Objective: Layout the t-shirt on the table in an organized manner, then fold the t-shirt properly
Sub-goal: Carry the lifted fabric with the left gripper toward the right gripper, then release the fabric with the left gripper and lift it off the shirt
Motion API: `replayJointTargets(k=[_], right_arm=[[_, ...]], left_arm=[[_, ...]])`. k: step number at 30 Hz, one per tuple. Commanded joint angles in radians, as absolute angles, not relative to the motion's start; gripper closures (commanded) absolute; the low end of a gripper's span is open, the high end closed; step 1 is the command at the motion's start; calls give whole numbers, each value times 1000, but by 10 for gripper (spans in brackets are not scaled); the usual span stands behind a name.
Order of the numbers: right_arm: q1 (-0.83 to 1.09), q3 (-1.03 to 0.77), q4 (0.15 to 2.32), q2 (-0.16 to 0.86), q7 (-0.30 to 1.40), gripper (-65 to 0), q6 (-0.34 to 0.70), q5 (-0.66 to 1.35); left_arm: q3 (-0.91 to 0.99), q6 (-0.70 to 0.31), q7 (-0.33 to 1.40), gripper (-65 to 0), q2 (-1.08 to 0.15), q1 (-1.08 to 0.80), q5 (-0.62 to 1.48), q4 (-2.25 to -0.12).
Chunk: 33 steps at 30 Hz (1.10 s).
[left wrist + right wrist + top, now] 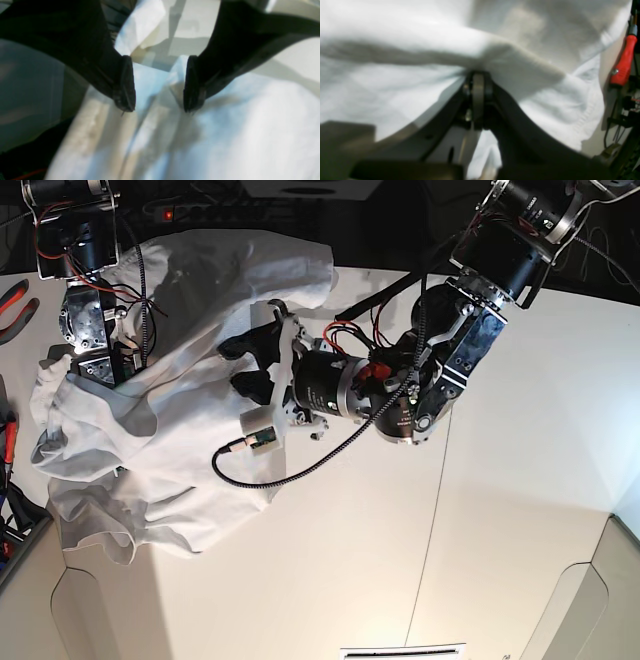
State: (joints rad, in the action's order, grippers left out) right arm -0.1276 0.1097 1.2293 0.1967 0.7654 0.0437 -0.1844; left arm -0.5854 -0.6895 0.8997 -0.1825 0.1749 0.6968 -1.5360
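Observation:
The white t-shirt (190,440) lies bunched on the left part of the table (500,510); part of it is lifted and part lies near the left edge. My right gripper (478,77) is shut on a pinched fold of the t-shirt (520,67), and in the base view cloth hides its fingers. My left gripper (242,367) reaches in from the right over the middle of the shirt. It stands open, its fingertips (125,100) spread well above the t-shirt (225,130). A soft ridge of cloth shows between the jaws, and they are not closed on it.
A red-handled tool (623,65) hangs at the right of the right wrist view. Red pliers (15,295) lie at the far left. A black cable (300,465) loops from the left arm onto the cloth. A dark seam (440,480) crosses the table.

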Motion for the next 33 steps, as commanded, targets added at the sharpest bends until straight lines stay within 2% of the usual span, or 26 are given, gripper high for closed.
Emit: replayJointTargets(k=[1, 2, 4, 7, 9, 10, 21, 24, 25, 27, 28, 33], right_arm=[[-121, 112, 1220, 191, 808, 0, 86, -139], [-121, 112, 1220, 191, 808, 0, 86, -139], [-121, 112, 1220, 191, 808, 0, 85, -139], [-121, 112, 1220, 191, 807, 0, 85, -139], [-121, 112, 1220, 191, 807, 0, 85, -139], [-121, 112, 1220, 191, 807, 0, 85, -139], [-121, 112, 1220, 191, 808, 0, 85, -139], [-121, 112, 1220, 191, 808, 0, 85, -139], [-121, 112, 1220, 191, 808, 0, 85, -139], [-121, 112, 1220, 191, 808, 0, 85, -139], [-121, 112, 1220, 191, 808, 0, 85, -139], [-121, 112, 1220, 191, 808, 0, 85, -139]], left_arm=[[-582, -698, 871, -343, -177, 194, 712, -1554], [-582, -698, 870, -339, -177, 196, 712, -1554], [-581, -698, 868, -284, -177, 200, 708, -1554], [-581, -698, 825, -143, -177, 202, 682, -1554], [-581, -698, 812, -27, -174, 202, 674, -1554], [-581, -698, 812, 0, -170, 202, 667, -1554], [-575, -698, 753, 0, -133, 233, 526, -1554], [-574, -698, 833, 0, -133, 253, 544, -1554], [-574, -698, 879, -76, -134, 260, 566, -1554], [-574, -698, 966, -280, -134, 269, 616, -1554], [-574, -698, 994, -333, -138, 272, 642, -1554], [-574, -698, 1113, -346, -170, 283, 811, -1554]])
